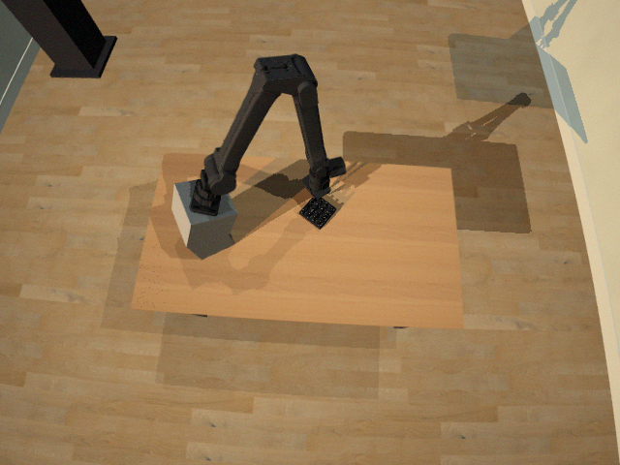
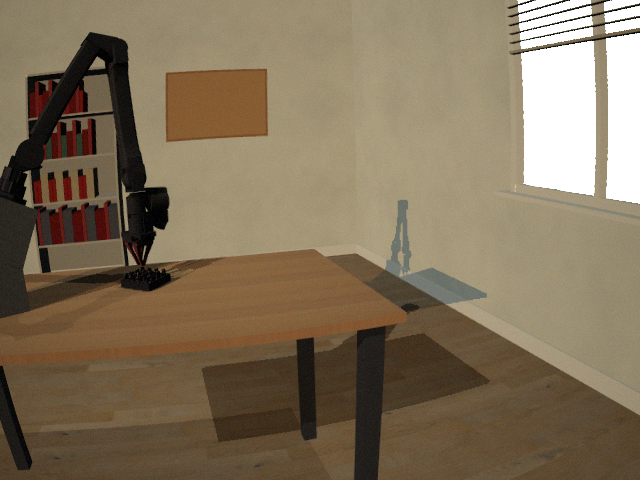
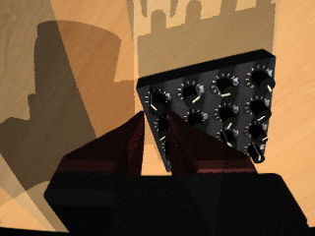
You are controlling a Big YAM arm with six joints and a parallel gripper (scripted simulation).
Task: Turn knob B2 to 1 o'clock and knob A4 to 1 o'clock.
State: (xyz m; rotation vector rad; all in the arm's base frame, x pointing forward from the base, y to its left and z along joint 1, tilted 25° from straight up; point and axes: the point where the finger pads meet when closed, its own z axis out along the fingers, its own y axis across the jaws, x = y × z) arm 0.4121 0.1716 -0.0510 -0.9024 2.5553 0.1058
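The black knob box [image 1: 318,210] [image 2: 143,280] [image 3: 231,74] stands on its feet on the wooden table [image 1: 350,280] [image 2: 248,304], near the arm's base. It carries rows of black knobs with white lines. My gripper [image 1: 319,194] [image 2: 140,265] [image 3: 157,118] points straight down over the box's edge nearest the base. Its dark red fingers stand a narrow gap apart, on either side of a knob [image 3: 160,125] in the box's left column in the wrist view. That knob is mostly hidden by the fingers. I cannot read the printed names.
The arm's grey pedestal [image 1: 193,228] [image 2: 10,258] stands on the table's left part. A bookshelf [image 2: 72,170] stands behind the table against the wall. The table edges, except the back one, are well away from the box.
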